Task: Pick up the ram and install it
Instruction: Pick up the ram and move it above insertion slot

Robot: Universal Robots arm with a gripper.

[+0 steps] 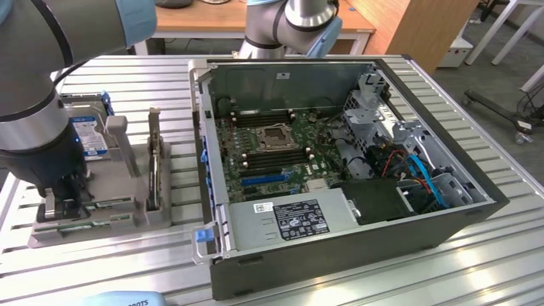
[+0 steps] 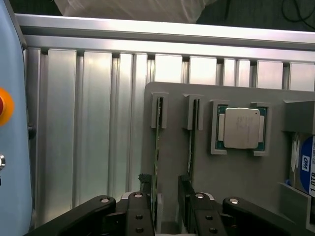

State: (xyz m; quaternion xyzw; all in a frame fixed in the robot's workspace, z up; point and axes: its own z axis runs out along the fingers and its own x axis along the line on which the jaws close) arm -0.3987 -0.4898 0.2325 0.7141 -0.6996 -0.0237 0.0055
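Note:
Two ram sticks stand on edge in slots of a grey parts holder [image 2: 177, 167]. My gripper [image 2: 165, 214] is open and low over the holder. Its dark fingers [image 2: 140, 211] straddle one ram stick [image 2: 157, 147], which runs between them with a gap on one side. The second ram stick [image 2: 192, 142] lies just beyond the other finger. In the exterior view the gripper [image 1: 64, 204] sits over the holder's near end on the exterior view's left, by a green ram stick [image 1: 106, 204]. The open computer case [image 1: 340, 159] shows a motherboard with dark memory slots [image 1: 272, 156] beside the processor socket [image 1: 274, 136].
The holder also carries a square silver processor chip [image 2: 241, 128], a hard drive [image 2: 306, 167] and a tall upright expansion card [image 1: 153, 159]. It rests on a ribbed aluminium table [image 1: 476, 261]. A fan shroud and cables [image 1: 399, 172] fill the case's right half.

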